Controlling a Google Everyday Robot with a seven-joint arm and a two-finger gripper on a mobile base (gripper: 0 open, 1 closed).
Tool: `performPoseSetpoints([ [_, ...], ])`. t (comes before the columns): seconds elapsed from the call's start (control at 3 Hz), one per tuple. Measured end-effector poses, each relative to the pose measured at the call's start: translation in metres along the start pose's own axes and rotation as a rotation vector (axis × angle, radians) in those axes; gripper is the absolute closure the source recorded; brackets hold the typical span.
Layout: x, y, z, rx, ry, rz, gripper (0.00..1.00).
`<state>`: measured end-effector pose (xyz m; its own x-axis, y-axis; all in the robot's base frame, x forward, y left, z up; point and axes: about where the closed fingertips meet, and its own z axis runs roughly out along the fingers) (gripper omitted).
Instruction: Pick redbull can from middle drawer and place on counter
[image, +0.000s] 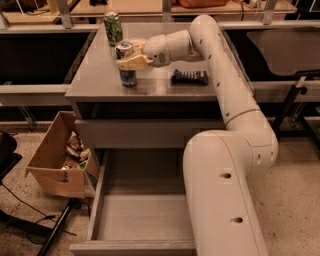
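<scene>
The redbull can (128, 76) is upright, its base at the surface of the grey counter (160, 90), near the counter's left middle. My gripper (131, 59) reaches in from the right, and its tan fingers (134, 63) are opening around the can's upper part, just under the silver lid. The middle drawer (145, 215) is pulled open below the counter. Its grey floor is bare where it shows, and my arm hides its right part.
A green can (113, 28) stands at the counter's back left. A dark snack packet (189, 76) lies right of the redbull can. A brown cardboard box (50, 162) with odds and ends sits on the floor, left of the drawer.
</scene>
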<state>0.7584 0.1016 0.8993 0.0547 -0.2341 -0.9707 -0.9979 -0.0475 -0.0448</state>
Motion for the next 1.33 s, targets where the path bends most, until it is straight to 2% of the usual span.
performPoseSetpoints([
  [0.67, 0.0, 0.0, 0.0, 0.0, 0.0, 0.0, 0.15],
  [1.0, -0.028, 0.008, -0.001, -0.009, 0.003, -0.066, 0.0],
  [1.33, -0.074, 0.03, -0.005, -0.025, 0.045, -0.158, 0.0],
])
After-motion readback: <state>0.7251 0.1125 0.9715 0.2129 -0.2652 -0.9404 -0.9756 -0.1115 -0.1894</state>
